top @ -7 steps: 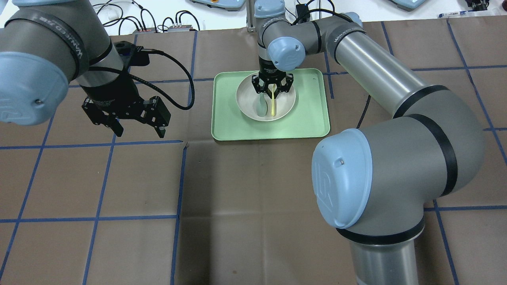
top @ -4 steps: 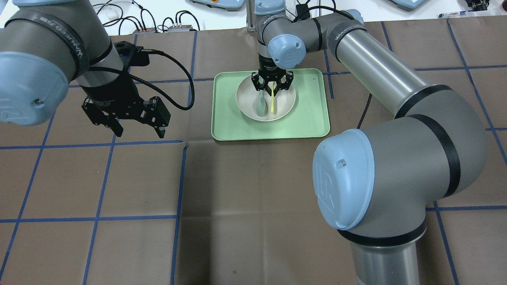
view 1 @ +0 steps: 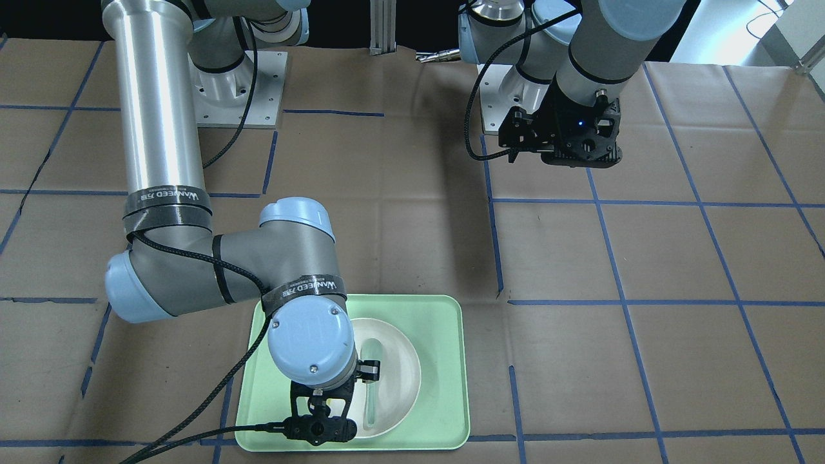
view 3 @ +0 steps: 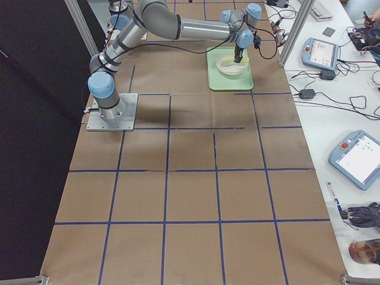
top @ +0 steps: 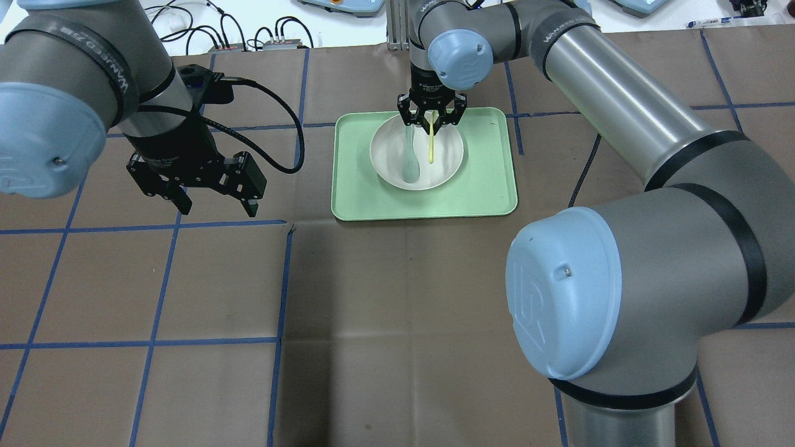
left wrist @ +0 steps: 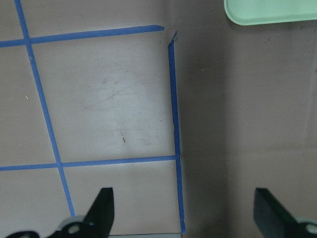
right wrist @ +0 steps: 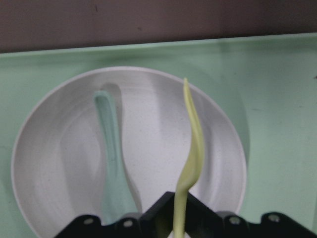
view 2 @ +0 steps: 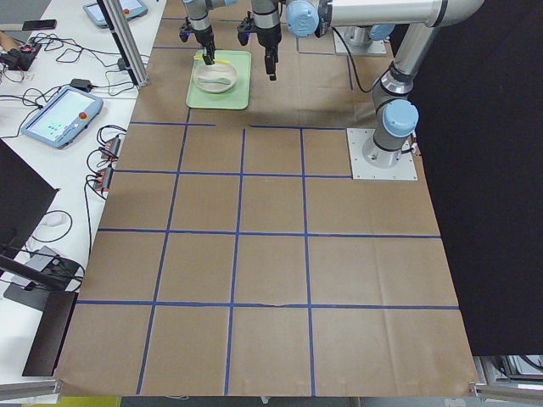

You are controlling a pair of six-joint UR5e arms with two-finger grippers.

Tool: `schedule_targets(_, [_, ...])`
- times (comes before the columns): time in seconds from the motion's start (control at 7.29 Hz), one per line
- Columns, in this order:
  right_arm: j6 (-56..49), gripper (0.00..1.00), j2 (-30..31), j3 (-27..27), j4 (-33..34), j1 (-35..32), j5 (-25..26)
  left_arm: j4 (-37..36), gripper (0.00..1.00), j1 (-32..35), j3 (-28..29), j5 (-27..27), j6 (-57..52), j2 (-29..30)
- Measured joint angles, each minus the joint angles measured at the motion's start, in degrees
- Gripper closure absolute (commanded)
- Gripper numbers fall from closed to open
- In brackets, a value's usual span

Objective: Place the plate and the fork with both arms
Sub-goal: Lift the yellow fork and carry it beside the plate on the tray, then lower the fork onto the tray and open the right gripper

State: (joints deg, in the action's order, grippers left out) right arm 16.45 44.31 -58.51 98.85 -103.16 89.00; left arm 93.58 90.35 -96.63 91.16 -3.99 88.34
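The off-white speckled plate [top: 448, 158] sits in the pale green tray [top: 484, 186], with a grey-green spoon [top: 408, 164] lying in it. My right gripper [top: 431, 120] is shut on the handle of the pale yellow fork [top: 431, 146] and holds it above the plate, tines pointing toward the tray's near edge. The right wrist view shows the fork [right wrist: 192, 148] clear of the plate [right wrist: 153, 114], beside the spoon [right wrist: 111, 148]. My left gripper [top: 217, 208] is open and empty, hovering over bare table left of the tray. In the front-facing view the wrist hides the fork.
The tray stands at the far middle of the brown paper table marked with blue tape lines. Its corner shows in the left wrist view [left wrist: 267, 12]. Cables and control boxes [top: 273, 43] lie beyond the far edge.
My right gripper has risen and drawn back toward the tray's far edge, lifting the fork off the plate. The spoon stays in the plate. The left arm has not moved.
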Motion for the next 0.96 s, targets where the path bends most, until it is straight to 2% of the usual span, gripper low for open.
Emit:
schedule_targets(0.41, [-7.8,1.0,2.2,-3.9,-0.9,6.1,0.3,-0.2,0.01,0.1,0.0,0.0,-0.2,0.0])
schedule_targets(0.82, [-10.2,0.97,1.3,-8.4,2.1,8.4,-0.1,-0.5,0.01,0.1,0.0,-0.1,-0.1,0.0])
schedule_targets(0.96, [-10.1,0.79,0.6,-8.8,3.3,8.3,-0.3,-0.5,0.01,0.1,0.0,-0.1,-0.1,0.0])
